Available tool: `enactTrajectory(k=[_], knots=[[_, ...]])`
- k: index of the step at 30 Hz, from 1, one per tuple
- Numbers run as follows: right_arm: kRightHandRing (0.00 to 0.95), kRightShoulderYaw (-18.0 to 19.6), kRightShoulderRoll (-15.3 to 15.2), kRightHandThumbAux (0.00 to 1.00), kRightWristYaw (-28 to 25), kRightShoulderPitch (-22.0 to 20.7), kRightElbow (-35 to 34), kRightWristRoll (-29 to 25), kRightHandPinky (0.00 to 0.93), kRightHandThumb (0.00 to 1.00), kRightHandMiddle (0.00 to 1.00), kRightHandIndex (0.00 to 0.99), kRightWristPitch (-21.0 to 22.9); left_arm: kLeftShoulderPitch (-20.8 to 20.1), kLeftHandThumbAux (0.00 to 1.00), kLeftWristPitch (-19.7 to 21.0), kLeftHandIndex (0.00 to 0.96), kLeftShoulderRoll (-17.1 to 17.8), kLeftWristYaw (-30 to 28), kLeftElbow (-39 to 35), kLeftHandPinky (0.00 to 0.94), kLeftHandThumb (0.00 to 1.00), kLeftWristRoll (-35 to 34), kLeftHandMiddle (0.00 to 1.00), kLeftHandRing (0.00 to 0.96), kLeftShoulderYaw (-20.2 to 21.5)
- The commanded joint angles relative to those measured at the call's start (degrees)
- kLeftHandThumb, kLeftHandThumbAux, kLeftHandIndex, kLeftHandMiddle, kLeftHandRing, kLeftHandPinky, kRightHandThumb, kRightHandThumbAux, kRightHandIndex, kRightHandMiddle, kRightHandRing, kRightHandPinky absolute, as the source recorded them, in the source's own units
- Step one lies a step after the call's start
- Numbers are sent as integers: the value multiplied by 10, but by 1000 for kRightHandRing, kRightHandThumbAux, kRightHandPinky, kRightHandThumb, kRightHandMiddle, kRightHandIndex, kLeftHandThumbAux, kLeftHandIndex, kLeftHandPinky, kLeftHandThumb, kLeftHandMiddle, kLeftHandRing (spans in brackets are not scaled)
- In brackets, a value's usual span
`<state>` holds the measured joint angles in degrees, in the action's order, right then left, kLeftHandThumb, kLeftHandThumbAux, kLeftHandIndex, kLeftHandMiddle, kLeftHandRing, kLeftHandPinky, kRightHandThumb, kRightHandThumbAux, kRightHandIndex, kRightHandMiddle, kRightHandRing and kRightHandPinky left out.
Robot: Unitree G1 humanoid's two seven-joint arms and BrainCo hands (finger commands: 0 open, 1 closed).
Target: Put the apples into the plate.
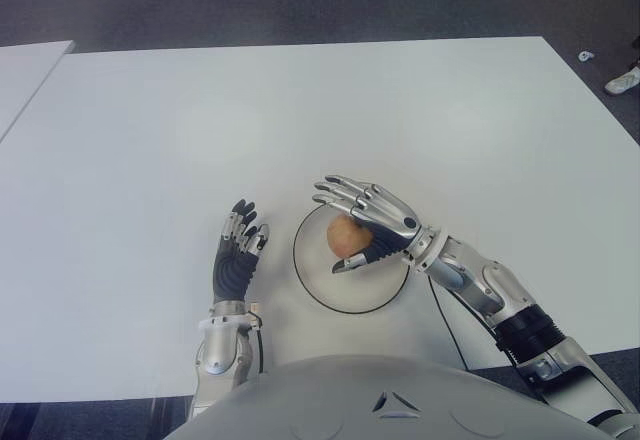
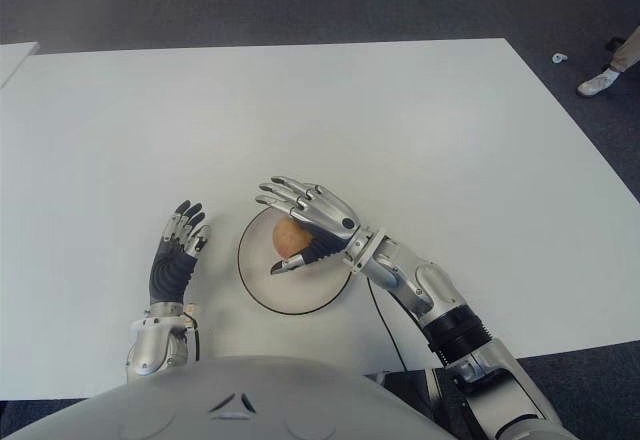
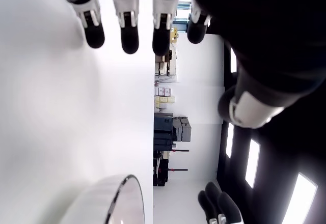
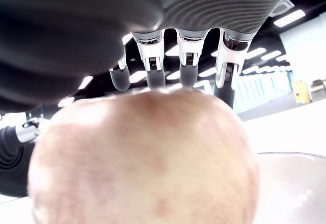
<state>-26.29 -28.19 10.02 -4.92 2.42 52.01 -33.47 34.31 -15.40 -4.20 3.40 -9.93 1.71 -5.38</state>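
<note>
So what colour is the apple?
The apple is pinkish red with pale yellow patches, seen best in the right wrist view.

The table (image 1: 150, 140) has a smooth, matt white top with only a soft sheen. On it, the plate (image 1: 312, 285) looks like glazed white ceramic or plastic with a thin dark rim, faintly glossy. The apple (image 1: 346, 235) has a dull pinkish-red skin, finely speckled and barely shining. The right hand (image 1: 368, 222) is cased in polished silver shells that look like metal or metallised plastic, and its fingers (image 4: 153, 74) end in dark, rubbery pads; its palm shows ribbed black rubber. The left hand (image 1: 236, 255) has the same ribbed black covering and silvery joints. The floor (image 1: 300, 0) is a rough, dark carpet.
</note>
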Motion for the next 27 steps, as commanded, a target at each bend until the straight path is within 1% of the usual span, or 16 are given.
enactTrajectory(k=[1,10,15,17,18,20,25,27], knots=[[0,-1,-5,231,8,-5,9,2,0,163,0,0,-13,-3,572,-1,61,3,-3,13,124,217,-2,123,121,2],[0,3,-3,236,22,-3,7,-2,0,154,0,0,-19,-12,558,-10,67,4,-2,26,126,225,-1,126,122,5],[0,19,-10,239,2,7,-21,-32,0,153,0,0,-18,-14,562,-7,69,3,-4,26,126,233,-4,126,121,5],[0,27,-12,240,-12,6,-27,-52,0,152,0,0,-16,-15,564,-5,69,3,-5,25,128,236,-6,126,121,6],[0,36,-15,240,-31,0,-24,-84,0,151,0,0,-13,-15,565,-4,68,3,-5,24,129,238,-6,126,122,6],[0,49,-16,240,-56,-7,-17,-126,0,146,0,0,-8,-15,568,-2,67,3,-5,24,132,241,-7,128,124,6],[0,73,-13,245,-94,-20,4,-189,0,139,0,0,-3,-16,578,2,62,4,-5,23,128,240,-7,127,123,6],[0,83,-9,247,-111,-18,2,-221,0,132,0,0,3,-16,579,3,61,4,-4,23,126,238,-6,125,121,6]])
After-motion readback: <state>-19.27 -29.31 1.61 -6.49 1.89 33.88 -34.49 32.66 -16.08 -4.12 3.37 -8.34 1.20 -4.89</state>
